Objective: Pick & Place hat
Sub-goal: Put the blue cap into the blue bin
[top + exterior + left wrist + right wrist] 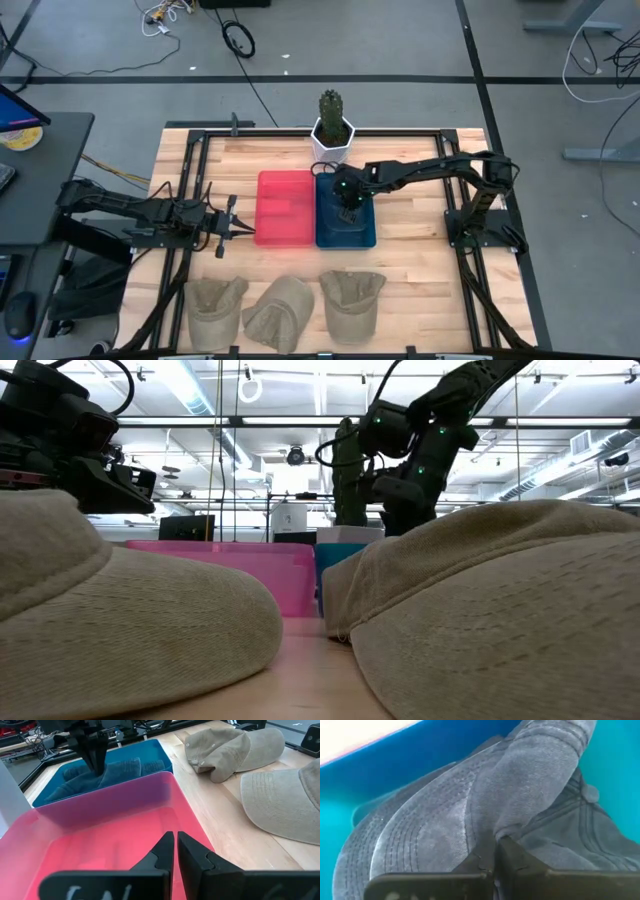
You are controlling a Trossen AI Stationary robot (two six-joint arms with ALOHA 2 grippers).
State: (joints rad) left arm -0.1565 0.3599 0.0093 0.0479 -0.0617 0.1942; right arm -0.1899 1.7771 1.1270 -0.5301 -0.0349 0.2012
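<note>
A grey hat (pixel 445 820) lies crumpled inside the blue bin (pixel 368 238), next to the pink bin (pixel 285 177). My right gripper (pixel 347 213) reaches down into the blue bin and is shut on this hat. Three tan hats (pixel 215 310), (pixel 278 312), (pixel 352 303) rest flat on the table along its near edge. My left gripper (pixel 240 228) hovers at the pink bin's left wall; its fingers (pixel 175 847) are shut on nothing. My right gripper pinches a raised fold of the grey hat's cloth (pixel 512 827) between its two fingers, beside the stitched brim (pixel 395 850). The fingers come from above, pointing down into the bin. The hat still lies on the blue bin's floor.
A cactus in a white pot (pixel 331 128) stands at the far edge just behind the two bins. Black frame rails (pixel 190 180) run along the table's sides. Bare wood lies between the bins and the tan hats.
</note>
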